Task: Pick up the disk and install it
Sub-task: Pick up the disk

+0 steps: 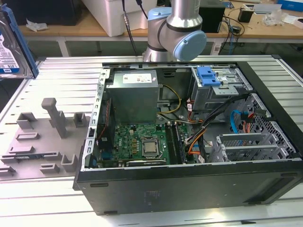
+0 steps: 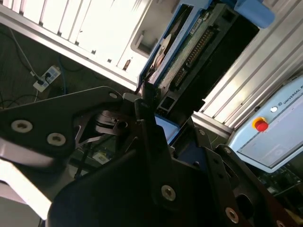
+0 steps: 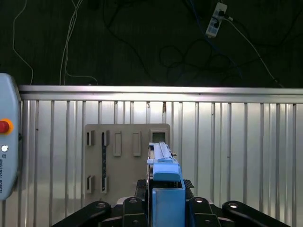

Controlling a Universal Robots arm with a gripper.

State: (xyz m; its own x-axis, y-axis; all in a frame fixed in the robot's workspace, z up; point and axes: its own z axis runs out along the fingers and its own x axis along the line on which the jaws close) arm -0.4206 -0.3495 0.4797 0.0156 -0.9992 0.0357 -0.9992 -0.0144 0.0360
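Note:
The disk [image 1: 14,45] hangs in the air at the exterior view's far left, above the table's edge, its silver face, label and blue carrier frame showing. In the first wrist view the disk [image 3: 163,182] stands edge-on between the black fingers of my gripper [image 3: 165,210], which is shut on it. The second wrist view shows the disk [image 2: 189,52] from its connector end, clamped at its near end by the gripper [image 2: 158,118].
An open computer case [image 1: 189,182] lies on the slatted table, with a grey power-supply box [image 1: 131,97], a motherboard [image 1: 137,142] and a blue-latched drive bay [image 1: 208,75] inside. A grey fixture plate [image 1: 42,137] sits left of it, below the disk [image 3: 125,158]. A pendant [image 3: 7,142] lies nearby.

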